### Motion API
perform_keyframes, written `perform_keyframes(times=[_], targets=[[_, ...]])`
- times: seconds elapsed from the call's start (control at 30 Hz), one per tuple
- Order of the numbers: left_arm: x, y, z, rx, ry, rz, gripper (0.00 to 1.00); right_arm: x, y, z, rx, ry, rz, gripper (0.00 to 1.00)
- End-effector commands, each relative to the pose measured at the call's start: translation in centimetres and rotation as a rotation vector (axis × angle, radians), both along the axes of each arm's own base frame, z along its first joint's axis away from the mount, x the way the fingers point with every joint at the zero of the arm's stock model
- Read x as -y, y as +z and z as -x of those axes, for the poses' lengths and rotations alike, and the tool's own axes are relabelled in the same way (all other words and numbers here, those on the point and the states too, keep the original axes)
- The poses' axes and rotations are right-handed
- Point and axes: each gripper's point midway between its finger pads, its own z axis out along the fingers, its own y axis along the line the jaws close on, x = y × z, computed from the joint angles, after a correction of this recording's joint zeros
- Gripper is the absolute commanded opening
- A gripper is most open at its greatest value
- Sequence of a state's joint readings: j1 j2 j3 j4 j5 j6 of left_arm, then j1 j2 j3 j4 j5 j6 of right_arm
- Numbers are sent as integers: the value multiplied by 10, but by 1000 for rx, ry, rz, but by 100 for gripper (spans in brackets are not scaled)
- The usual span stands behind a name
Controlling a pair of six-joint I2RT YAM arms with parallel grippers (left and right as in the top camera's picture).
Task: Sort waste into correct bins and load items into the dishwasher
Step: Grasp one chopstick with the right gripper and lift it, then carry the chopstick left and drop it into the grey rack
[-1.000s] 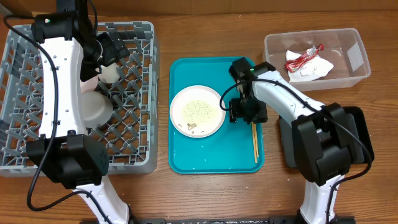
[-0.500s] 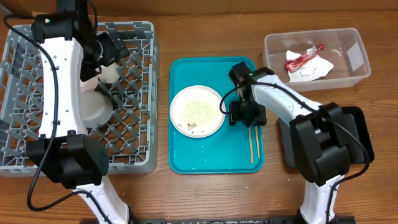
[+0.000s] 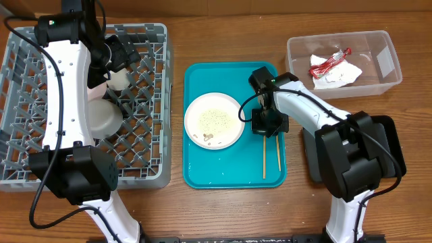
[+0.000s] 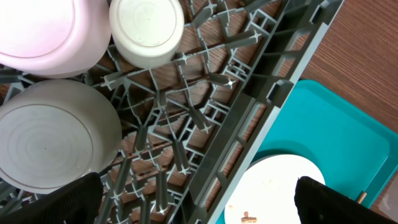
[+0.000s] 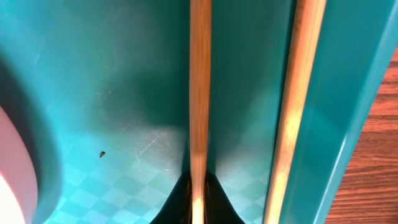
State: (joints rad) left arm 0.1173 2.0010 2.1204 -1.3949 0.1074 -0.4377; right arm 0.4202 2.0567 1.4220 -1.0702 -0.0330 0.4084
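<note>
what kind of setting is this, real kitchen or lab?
Probably a lab tabletop mock-up, not a kitchen: a grey dish rack stands in for a dishwasher on a bare wooden table, beside a teal serving tray and a clear tub of trash.

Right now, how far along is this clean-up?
Done: the napkin and red wrapper lie in the clear tub. A pinkish bowl, a greyish bowl and a white cup sit in the grey dish rack.
In hand: the right jaws are shut on one chopstick on the teal tray.
Left: the second chopstick beside it, and the plate with its rice-like crumbs.
</note>
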Motion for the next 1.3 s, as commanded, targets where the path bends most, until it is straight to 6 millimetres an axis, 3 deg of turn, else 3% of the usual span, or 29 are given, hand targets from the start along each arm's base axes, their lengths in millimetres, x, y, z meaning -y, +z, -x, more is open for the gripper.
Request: perform_keyframes(times=[0.0, 0.23, 0.43, 0.6, 0.73, 0.83, 1.03, 1.27], targets=[[0, 14, 1, 37, -19, -21, 100, 1, 2, -3, 7, -16, 13, 4], [0, 14, 1, 37, -19, -21, 100, -3, 28, -18, 30, -20, 2, 4], [0, 14, 1, 37, -19, -21, 100, -21, 80, -44, 98, -23, -70, 4], [0, 14, 1, 37, -19, -21, 100, -76, 139, -71, 190, 12, -361, 4], [0, 14, 1, 37, -19, -21, 100, -124, 172, -88, 270, 85, -626, 4], [0, 14, 1, 37, -19, -21, 100, -148, 190, -96, 308, 119, -771, 4], [1, 14, 1, 37, -21, -21, 100, -177, 200, -112, 363, 89, -859, 4], [1, 14, 1, 37, -20, -21, 100, -228, 216, -97, 401, 144, -938, 4]])
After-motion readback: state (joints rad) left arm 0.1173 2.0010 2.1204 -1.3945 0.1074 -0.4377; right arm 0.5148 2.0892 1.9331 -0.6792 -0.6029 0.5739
